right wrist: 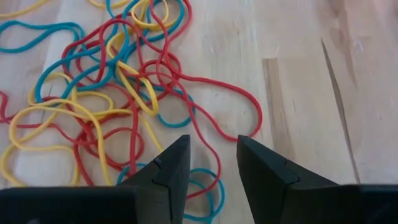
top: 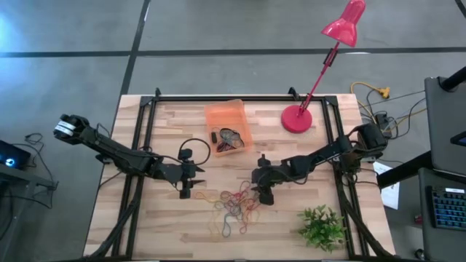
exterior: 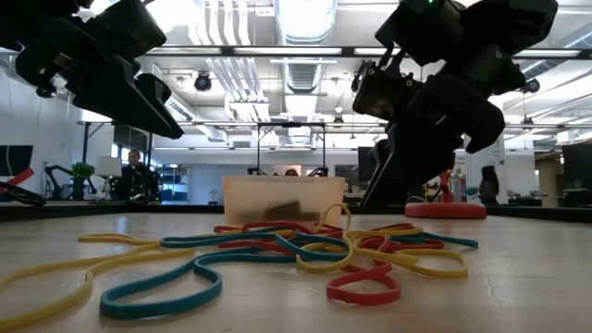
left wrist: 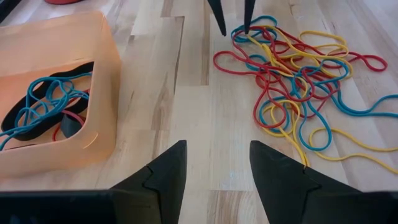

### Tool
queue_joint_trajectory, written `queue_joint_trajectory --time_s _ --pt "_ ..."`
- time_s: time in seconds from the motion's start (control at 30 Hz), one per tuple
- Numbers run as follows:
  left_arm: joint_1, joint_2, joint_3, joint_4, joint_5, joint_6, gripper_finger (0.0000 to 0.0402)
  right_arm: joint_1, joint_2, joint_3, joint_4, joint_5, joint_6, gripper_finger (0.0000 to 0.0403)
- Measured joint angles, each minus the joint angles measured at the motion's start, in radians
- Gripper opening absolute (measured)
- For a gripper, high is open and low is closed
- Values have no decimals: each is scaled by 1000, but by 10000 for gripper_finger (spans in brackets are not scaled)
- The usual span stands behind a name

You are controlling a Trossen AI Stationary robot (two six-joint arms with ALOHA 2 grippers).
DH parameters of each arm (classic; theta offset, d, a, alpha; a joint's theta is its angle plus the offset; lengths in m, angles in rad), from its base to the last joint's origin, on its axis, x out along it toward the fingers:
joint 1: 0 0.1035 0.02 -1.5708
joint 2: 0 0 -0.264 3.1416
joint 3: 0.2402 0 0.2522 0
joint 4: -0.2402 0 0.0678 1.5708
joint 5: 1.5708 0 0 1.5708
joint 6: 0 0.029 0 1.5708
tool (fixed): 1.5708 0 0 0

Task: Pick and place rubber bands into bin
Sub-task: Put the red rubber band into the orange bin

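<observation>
Several red, yellow and blue rubber bands (top: 234,207) lie tangled on the wooden table between my two grippers, and they also fill the front of the low view (exterior: 296,254). The orange bin (top: 218,110) stands farther back; blue, black and red bands (left wrist: 43,106) lie inside it. My left gripper (top: 191,191) is open, hanging above bare wood (left wrist: 217,152) between the bin (left wrist: 106,93) and the pile (left wrist: 292,81). My right gripper (top: 263,196) is open, low at the pile's right edge, with a red loop (right wrist: 249,118) running in between its fingertips (right wrist: 211,143). My right gripper points down at the pile's right edge, one finger on either side of a red band's loop (right wrist: 205,134). Whether the fingertips (left wrist: 247,25) touch the band or the table, I cannot tell. My left gripper touches nothing.
A red lamp base (top: 297,118) stands right of the bin, its arm slanting up and back. A small green plant (top: 320,227) sits at the near right corner. A black cable loop (top: 195,148) lies left of the bin. Bare wood stretches along the near left.
</observation>
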Motion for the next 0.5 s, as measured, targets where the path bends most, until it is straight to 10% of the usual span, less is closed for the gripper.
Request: queue_joint_trajectory --time_s 0.5 --pt "0 0 0 1 0 0 160 0 88 3 47 1 15 119"
